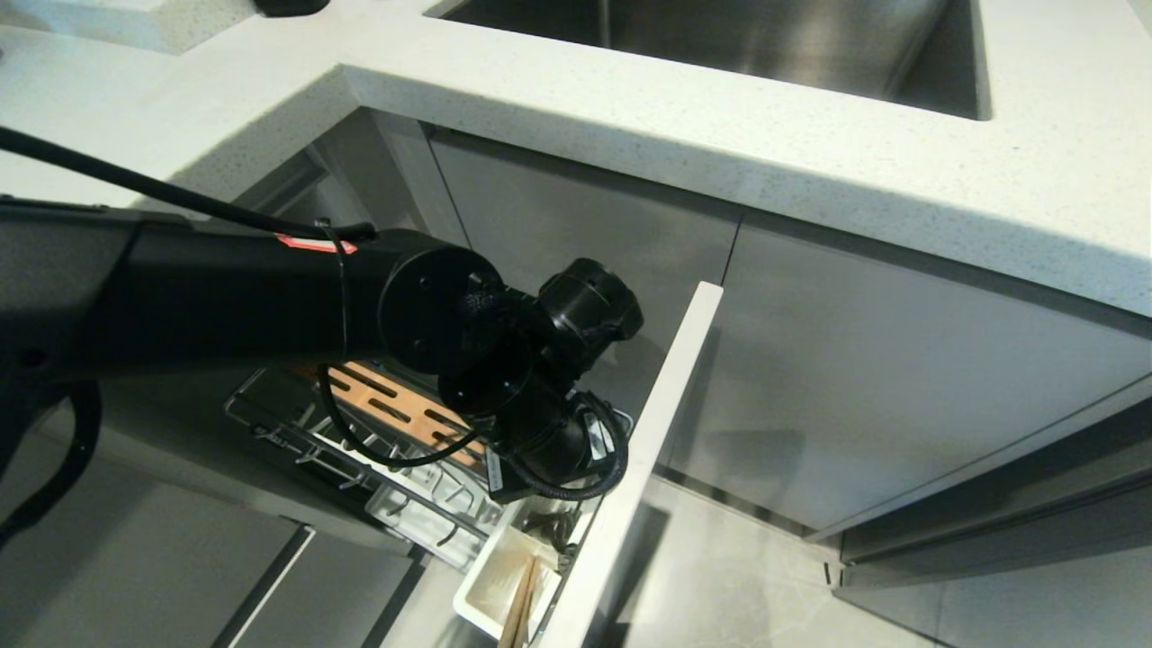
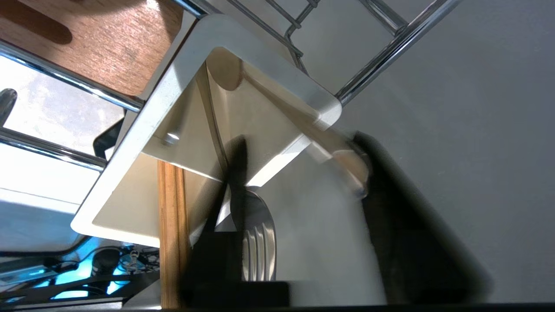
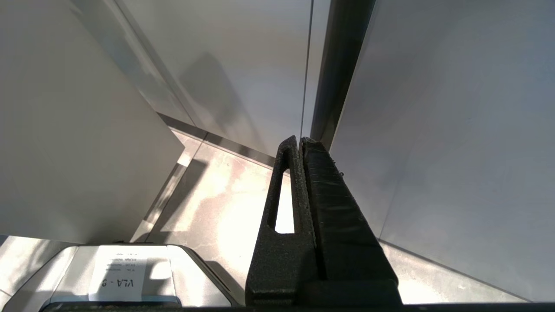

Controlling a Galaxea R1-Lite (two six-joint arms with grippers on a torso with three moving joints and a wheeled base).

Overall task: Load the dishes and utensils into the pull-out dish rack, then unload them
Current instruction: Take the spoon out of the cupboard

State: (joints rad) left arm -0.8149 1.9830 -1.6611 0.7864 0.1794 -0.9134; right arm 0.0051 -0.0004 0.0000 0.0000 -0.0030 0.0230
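Chrome wire of the pull-out dish rack [image 1: 297, 441] is drawn out under the speckled white countertop [image 1: 630, 117], pale grey front panel [image 1: 648, 432] outermost. Left gripper [image 2: 299, 190] reaches into the white utensil caddy [image 2: 260, 73] at the rack's front corner. Fingers are part-way apart around the slim silver spoon [image 2: 258, 234]; contact cannot be confirmed (one finger is smeared). Wooden chopsticks [image 1: 520, 603] stand in the same caddy, just beside the spoon.

Judged step: taking the spoon out, unloading phase. Next move calls for a firm pinch on the handle, then a straight lift clear of the caddy wall and chopsticks.

Right gripper [image 3: 301, 182] is parked low by the cabinet doors, fingers pressed together, empty. Stainless sink [image 1: 765, 45] above; pale tile floor [image 1: 720, 576] below.
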